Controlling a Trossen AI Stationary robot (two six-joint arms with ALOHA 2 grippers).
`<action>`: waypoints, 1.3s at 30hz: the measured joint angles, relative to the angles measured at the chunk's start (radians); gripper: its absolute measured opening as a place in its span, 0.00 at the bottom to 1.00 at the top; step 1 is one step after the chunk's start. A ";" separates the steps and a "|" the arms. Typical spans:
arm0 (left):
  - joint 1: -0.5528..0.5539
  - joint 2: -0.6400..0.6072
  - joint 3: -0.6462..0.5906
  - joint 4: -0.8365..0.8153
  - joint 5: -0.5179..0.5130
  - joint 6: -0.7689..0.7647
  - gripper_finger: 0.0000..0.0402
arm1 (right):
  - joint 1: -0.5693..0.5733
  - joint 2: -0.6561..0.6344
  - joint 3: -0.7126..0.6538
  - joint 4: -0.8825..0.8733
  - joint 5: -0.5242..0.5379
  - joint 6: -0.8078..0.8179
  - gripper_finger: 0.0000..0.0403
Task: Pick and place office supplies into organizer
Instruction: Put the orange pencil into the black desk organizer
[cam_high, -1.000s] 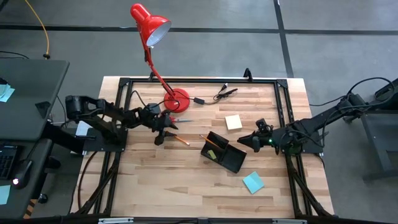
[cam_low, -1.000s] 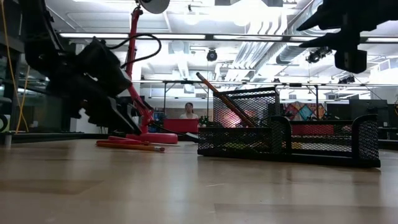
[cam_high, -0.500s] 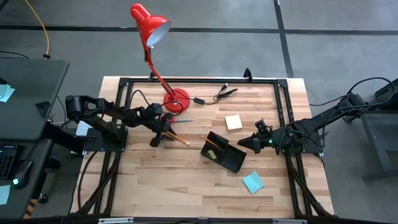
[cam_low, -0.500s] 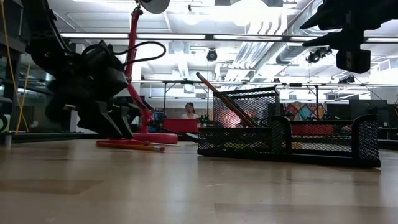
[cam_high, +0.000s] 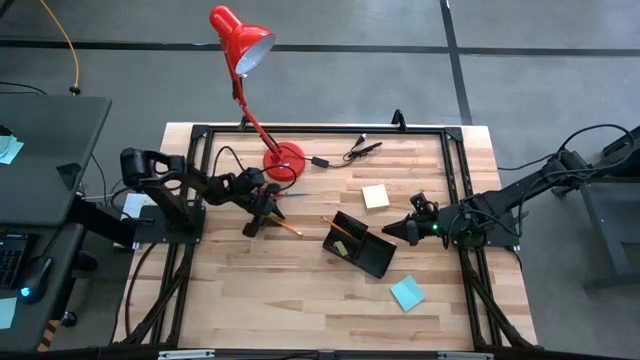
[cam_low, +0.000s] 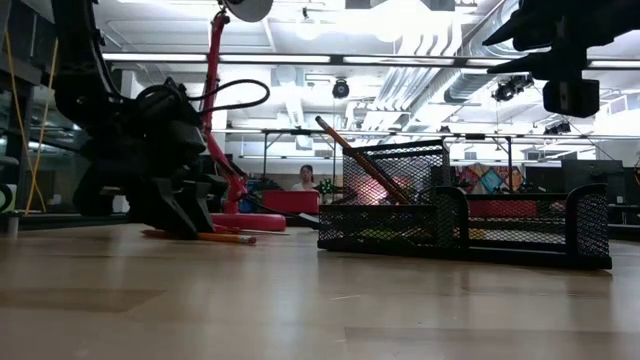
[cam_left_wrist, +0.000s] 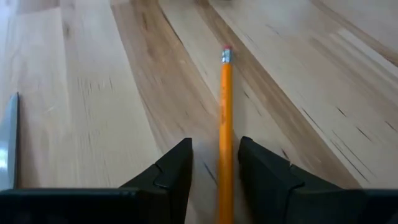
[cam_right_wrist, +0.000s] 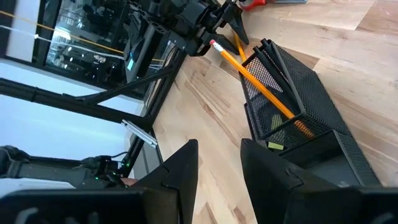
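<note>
left claw (cam_left_wrist: 214, 171) low on table, fingers straddling pencil (cam_left_wrist: 224, 124)

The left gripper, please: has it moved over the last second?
Yes. The left gripper came down beside the lamp base to the table and now straddles the pencil.

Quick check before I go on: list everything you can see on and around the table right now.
organizer: 1, black mesh, table centre
pencil in organizer: 1, orange, leaning out
pencil on table: 1, orange, flat, between left tool's fingers
sticky-note pads: 2, pale yellow behind organizer, teal in front
desk lamp: 1, red, table's back edge
person: 1, far behind
left tool: open, low around pencil
right tool: open, raised beside organizer
</note>
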 joint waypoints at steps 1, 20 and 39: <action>-0.001 0.008 0.000 0.013 -0.002 -0.003 0.31 | 0.000 0.000 0.000 0.000 -0.001 0.006 0.29; -0.002 0.078 0.001 0.078 0.026 0.042 0.05 | 0.000 0.000 0.000 -0.001 -0.005 0.009 0.29; -0.001 0.109 -0.003 0.241 0.075 -0.252 0.01 | 0.000 0.000 0.000 -0.003 -0.004 0.001 0.29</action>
